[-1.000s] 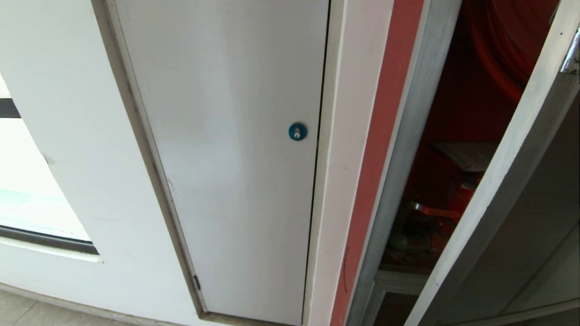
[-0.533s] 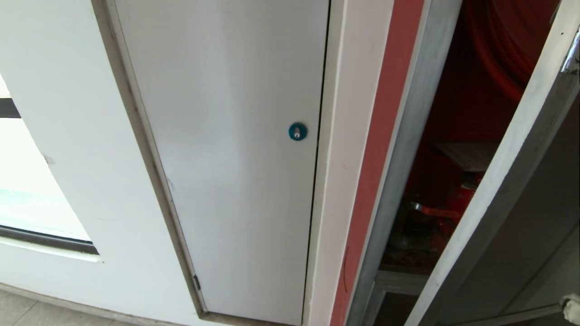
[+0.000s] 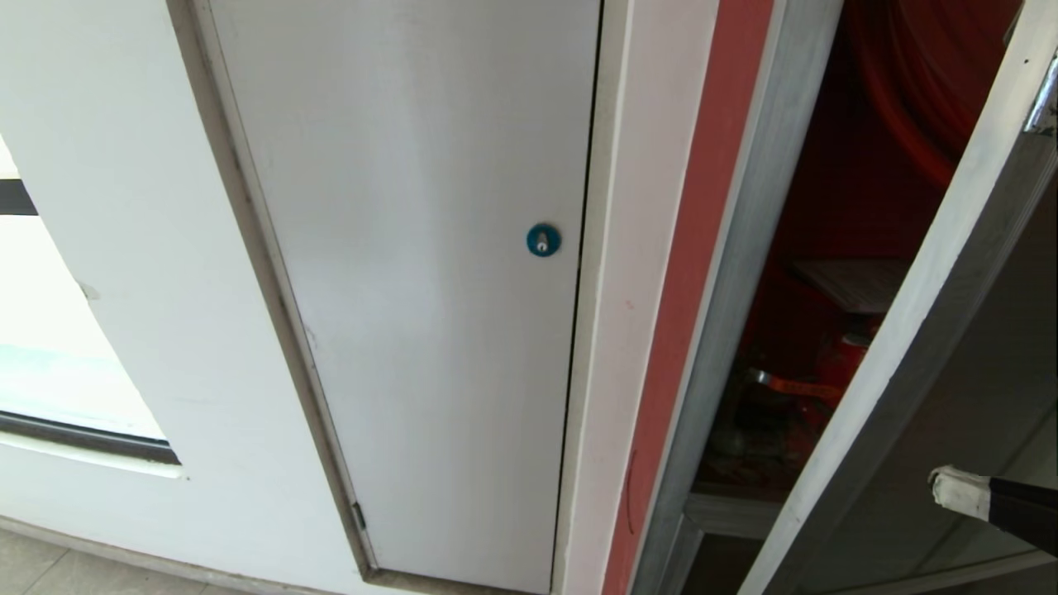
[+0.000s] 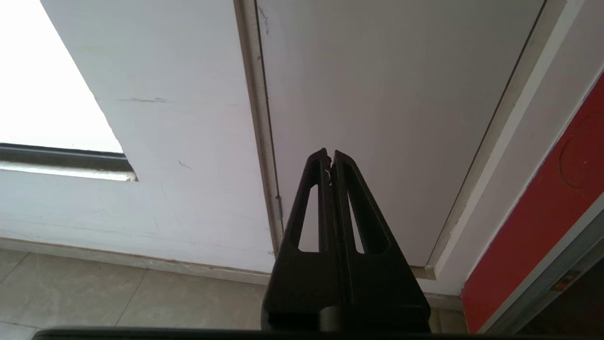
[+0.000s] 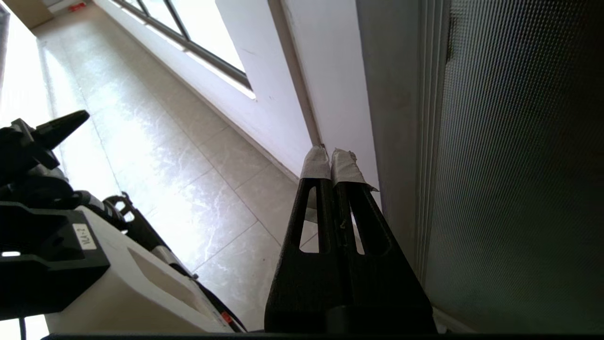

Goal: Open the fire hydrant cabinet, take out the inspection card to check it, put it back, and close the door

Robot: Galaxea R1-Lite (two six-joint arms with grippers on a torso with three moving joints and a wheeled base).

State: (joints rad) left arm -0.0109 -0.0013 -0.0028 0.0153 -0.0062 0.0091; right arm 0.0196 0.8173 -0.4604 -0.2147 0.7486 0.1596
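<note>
The fire hydrant cabinet point(image 3: 744, 248) stands at the right with its red interior showing. The door point(image 3: 917, 330), dark glass in a silver frame, hangs partly open across it. Through the gap I see the red hose reel point(image 3: 926, 91), a flat pale inspection card point(image 3: 855, 285) and, just below it, the red valve point(image 3: 835, 364). My right gripper point(image 3: 942, 486), with white-taped tips, is shut and empty in front of the door's lower glass. In the right wrist view the right gripper point(image 5: 331, 156) lies beside the door frame point(image 5: 406, 118). The left gripper point(image 4: 329, 153) is shut, parked low facing the grey panel.
A plain pale grey panel point(image 3: 413, 289) with a blue round lock point(image 3: 543, 240) fills the wall left of the cabinet. Further left is a window point(image 3: 50, 372). Tiled floor point(image 5: 179, 179) and my own base point(image 5: 71, 264) lie behind the right arm.
My right gripper has risen into the head view at the bottom right, from out of sight to in front of the door's lower glass. The door and the left arm have not moved.
</note>
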